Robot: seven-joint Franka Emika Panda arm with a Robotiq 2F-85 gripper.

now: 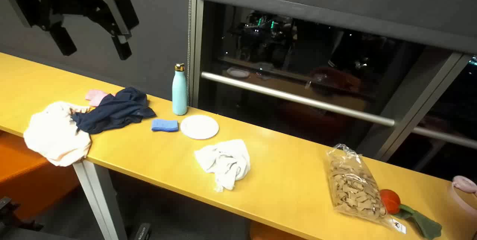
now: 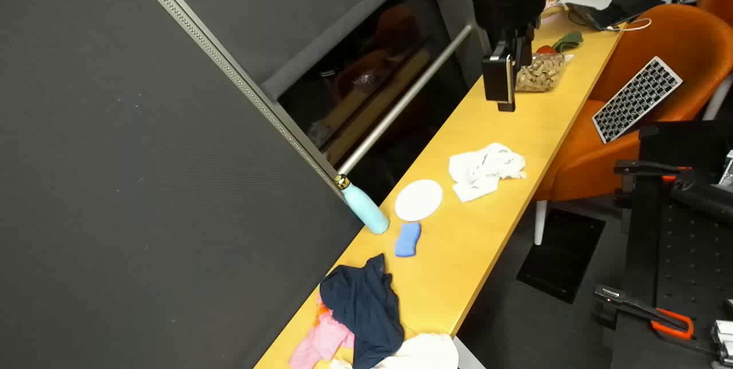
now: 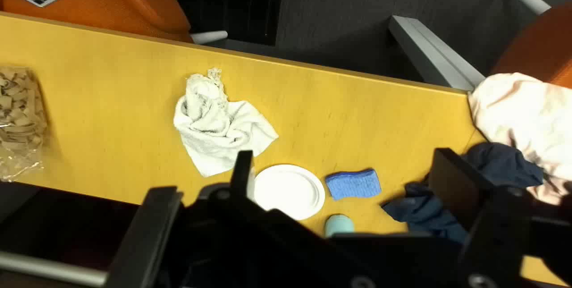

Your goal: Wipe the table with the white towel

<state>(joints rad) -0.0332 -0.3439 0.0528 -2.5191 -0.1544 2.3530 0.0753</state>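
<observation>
The white towel (image 1: 229, 160) lies crumpled on the long yellow table (image 1: 287, 188), near its front edge. The towel also shows in an exterior view (image 2: 484, 169) and in the wrist view (image 3: 214, 122), left of the jaws. My gripper (image 1: 96, 48) is open and empty, high above the table. It shows side-on in an exterior view (image 2: 506, 104). In the wrist view the gripper's fingers (image 3: 344, 165) stand wide apart with nothing between them at their height. The towel is well below the gripper and not touched.
Near the towel are a white plate (image 1: 199, 126), a blue sponge (image 1: 164, 125) and an upright turquoise bottle (image 1: 179, 91). Dark blue (image 1: 115, 110), pink and pale cloths lie at one end. A bag of brown pieces (image 1: 354, 188) and a red ball (image 1: 390, 201) lie toward the other. A window wall runs behind.
</observation>
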